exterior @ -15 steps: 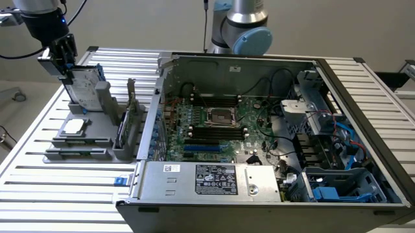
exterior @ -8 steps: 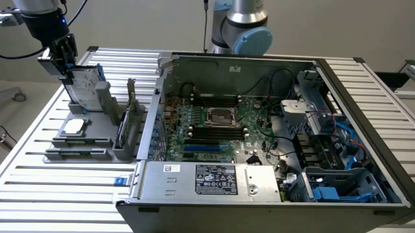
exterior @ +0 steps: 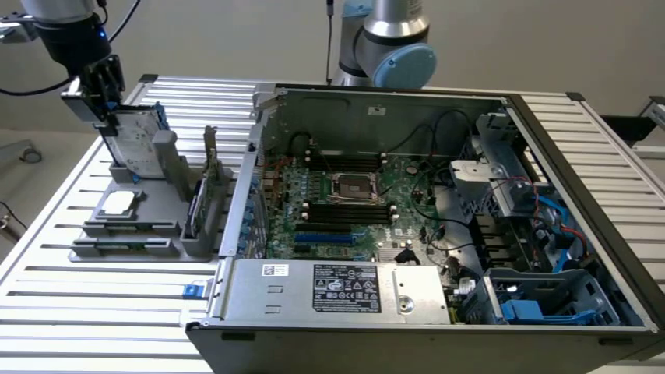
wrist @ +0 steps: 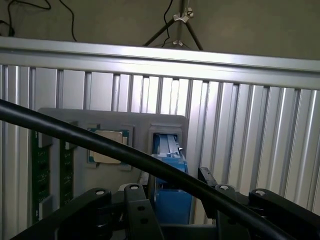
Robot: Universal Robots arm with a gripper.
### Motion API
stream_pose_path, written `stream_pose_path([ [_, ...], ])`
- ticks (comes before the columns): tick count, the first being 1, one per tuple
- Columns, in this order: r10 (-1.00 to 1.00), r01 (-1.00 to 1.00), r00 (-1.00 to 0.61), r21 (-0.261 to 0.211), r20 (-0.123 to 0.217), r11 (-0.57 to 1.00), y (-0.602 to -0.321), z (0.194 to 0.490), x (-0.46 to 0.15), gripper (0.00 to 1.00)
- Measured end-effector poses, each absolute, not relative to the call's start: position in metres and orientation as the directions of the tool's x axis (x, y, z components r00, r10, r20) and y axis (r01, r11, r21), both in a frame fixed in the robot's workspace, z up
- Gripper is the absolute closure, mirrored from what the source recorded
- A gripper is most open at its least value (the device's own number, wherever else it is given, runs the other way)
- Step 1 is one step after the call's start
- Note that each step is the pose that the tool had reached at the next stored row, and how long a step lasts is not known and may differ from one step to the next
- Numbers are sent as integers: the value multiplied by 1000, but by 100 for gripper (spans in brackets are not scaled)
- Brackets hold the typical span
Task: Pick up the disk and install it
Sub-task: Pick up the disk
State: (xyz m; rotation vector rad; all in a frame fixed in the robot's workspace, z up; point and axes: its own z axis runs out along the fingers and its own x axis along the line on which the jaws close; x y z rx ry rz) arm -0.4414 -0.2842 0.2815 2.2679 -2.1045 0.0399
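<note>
**Over the disk, jaws part open**

My jaws stand apart, though not fully, and grip nothing. I hang at the exterior view's left, just above the disk [exterior: 132,140]. It stands on edge in a slot of the grey holder [exterior: 156,234] on the counter [exterior: 62,304], beside the open case [exterior: 416,101]. In the wrist view its blue carrier [wrist: 170,165] sits between my spread linkages, with a black cable [wrist: 75,135] crossing in front. Whether my fingertips already straddle its top edge I cannot tell.

I judge the disk stiff and fairly heavy for its bulk: a metal body that will not give under pressure. Its flat faces look smooth, so a weak or skewed pinch could let it slip or swing. The blue plastic frame probably flexes more than the metal, and the drive inside would not take a knock well. The best hold seems to be across the two broad faces near the top edge, where it stands free of the holder, square to the slot.
</note>
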Motion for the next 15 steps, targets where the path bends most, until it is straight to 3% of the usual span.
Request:
stream_pose_path([
  [6, -996, -997, 75, 16, 51, -74, -284, 281, -441, 49],
  [8, -996, -997, 75, 16, 51, -74, -284, 281, -441, 52],
  [10, -996, -997, 75, 16, 51, -74, -284, 281, -441, 64],
  [15, -996, -997, 75, 16, 51, -74, -284, 281, -441, 67],
])
